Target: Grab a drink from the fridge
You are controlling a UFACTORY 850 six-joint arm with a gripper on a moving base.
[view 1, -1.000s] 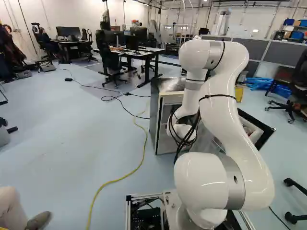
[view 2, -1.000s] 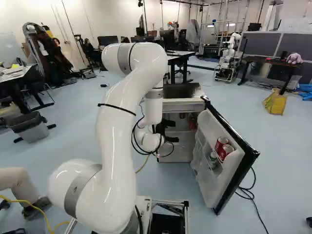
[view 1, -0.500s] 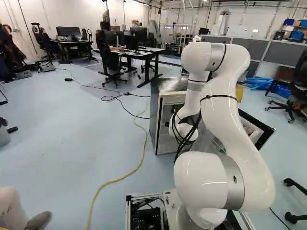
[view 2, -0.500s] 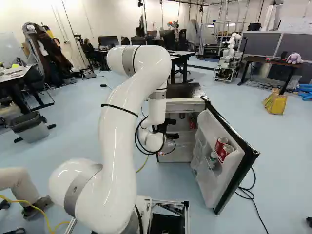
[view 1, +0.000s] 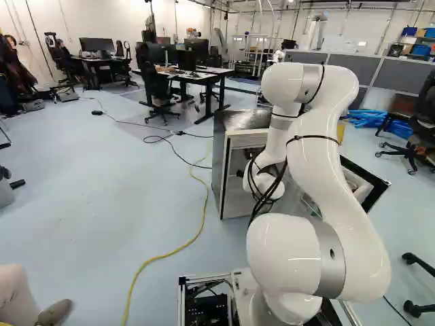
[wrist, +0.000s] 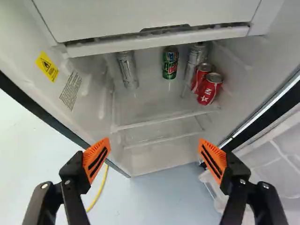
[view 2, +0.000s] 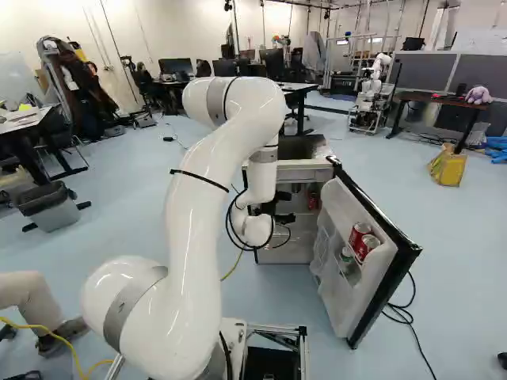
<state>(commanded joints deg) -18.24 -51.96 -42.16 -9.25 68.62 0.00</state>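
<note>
Pale blue floor (view 1: 102, 204) surrounds an open fridge (view 1: 234, 176), with a yellow cable (view 1: 170, 253) curving across it. Compared with the preceding views, my arm (view 2: 194, 237) has shifted slightly toward the fridge's hinge side, while the base and the fridge have held their places. I judge this to be alignment before entry, bringing the claw nearer in line with the drinks.

My claw (wrist: 154, 143) is spread wide, its orange pads (wrist: 97, 159) well apart with no drink between them. Ahead of it, the shelf (wrist: 145, 101) below the white freezer compartment (wrist: 145, 14) carries five cans. One silver can (wrist: 127, 70) stands beside the wall that bears the yellow label (wrist: 47, 66); a green can (wrist: 170, 62) stands next along. Toward the door side are a tall pale can (wrist: 195, 58), a red can (wrist: 200, 77) and, closest to the shelf's front edge, a second red can (wrist: 209, 89). On the inner side of the door (view 2: 341, 305), two more red cans (view 2: 363, 241) and a small green-and-white container (view 2: 346, 256) are stored.

Which drink is intended cannot be told. The next step probably requires a straight advance below the freezer compartment; spread this widely, my claw could catch a side wall or jostle the clustered red cans.
</note>
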